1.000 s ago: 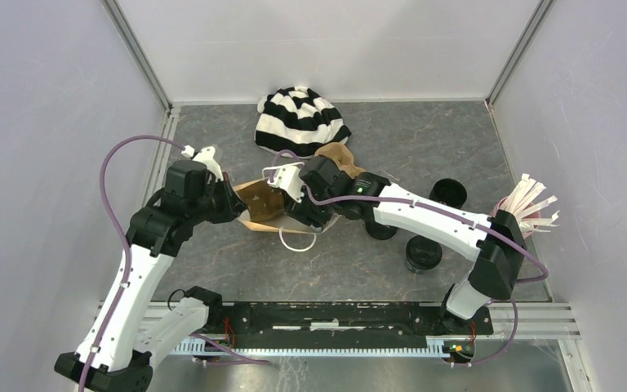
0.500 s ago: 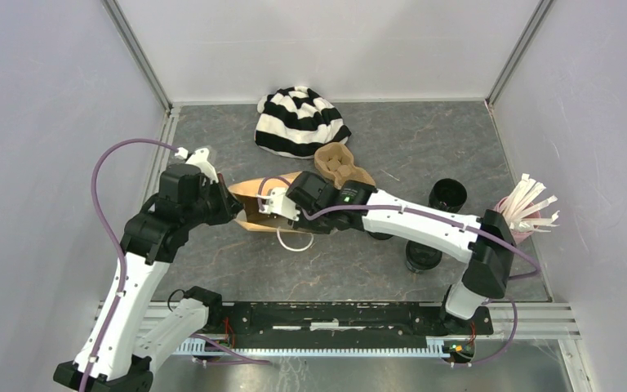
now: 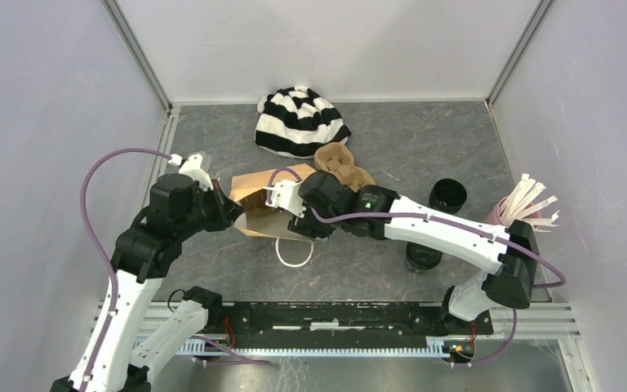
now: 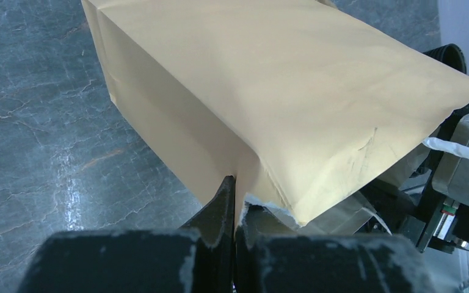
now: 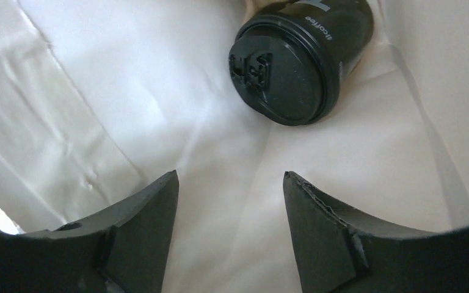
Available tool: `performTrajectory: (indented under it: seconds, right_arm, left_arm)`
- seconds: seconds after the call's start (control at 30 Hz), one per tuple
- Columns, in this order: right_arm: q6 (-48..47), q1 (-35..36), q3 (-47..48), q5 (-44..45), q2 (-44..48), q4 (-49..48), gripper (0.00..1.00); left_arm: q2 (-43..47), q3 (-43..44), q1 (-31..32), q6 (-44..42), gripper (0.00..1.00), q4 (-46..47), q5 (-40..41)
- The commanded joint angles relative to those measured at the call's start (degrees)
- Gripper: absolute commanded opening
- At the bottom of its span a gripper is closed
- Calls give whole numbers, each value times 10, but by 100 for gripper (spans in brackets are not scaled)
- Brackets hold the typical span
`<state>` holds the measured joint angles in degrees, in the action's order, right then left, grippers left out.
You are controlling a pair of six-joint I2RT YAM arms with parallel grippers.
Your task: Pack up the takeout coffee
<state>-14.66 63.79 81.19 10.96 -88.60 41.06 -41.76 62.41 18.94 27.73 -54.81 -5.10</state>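
Note:
The brown paper bag [image 3: 263,206] stands upright mid-table, its mouth facing up. My left gripper [image 4: 237,183] is shut on the bag's torn edge [image 4: 269,210] and, in the top view, sits at the bag's left end [image 3: 230,211]. My right gripper [image 5: 231,177] is open inside the bag's white lining, with nothing between its fingers. One black takeout coffee cup [image 5: 293,61] with its lid on lies on its side deeper in the bag, apart from the fingers. Two more black cups [image 3: 447,194] [image 3: 423,255] stand on the table to the right.
A brown cardboard carrier [image 3: 341,167] sits just behind the bag, with a striped black-and-white hat [image 3: 300,121] beyond it. A pink cup with white sticks [image 3: 522,208] stands at the right wall. The bag's white handle loop [image 3: 294,249] sticks out from its rim in front.
The right arm has swung nearer while its gripper stays in the bag's mouth. The left arm has shifted left and toward me.

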Motion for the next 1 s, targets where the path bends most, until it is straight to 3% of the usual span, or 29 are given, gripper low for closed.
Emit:
performTrajectory:
  seconds: [0.0, 0.2, 0.4, 0.53, 0.67, 0.83, 0.97]
  right_arm:
    - [63, -7, -10, -36, 25, 5, 72]
    - [102, -7, 50, -50, -35, 50, 60]
    - [75, -9, 82, 24, -56, 81, 64]
    - [66, -8, 70, -12, -42, 26, 63]
    - [113, -8, 126, -3, -75, 48, 44]
    - [216, -7, 122, -11, -76, 23, 37]
    - [261, -8, 151, -5, -86, 47, 25]
  left_arm:
    - [12, 3, -5, 23, 2, 9, 19]
    - [11, 6, -5, 30, 2, 26, -42]
    - [20, 6, -5, 23, 2, 33, -74]
    - [46, -31, -5, 20, 2, 53, -71]
    - [41, -49, -5, 14, 2, 60, -76]
    - [32, -51, -5, 10, 2, 61, -74]
    - [29, -44, -5, 16, 2, 53, -58]
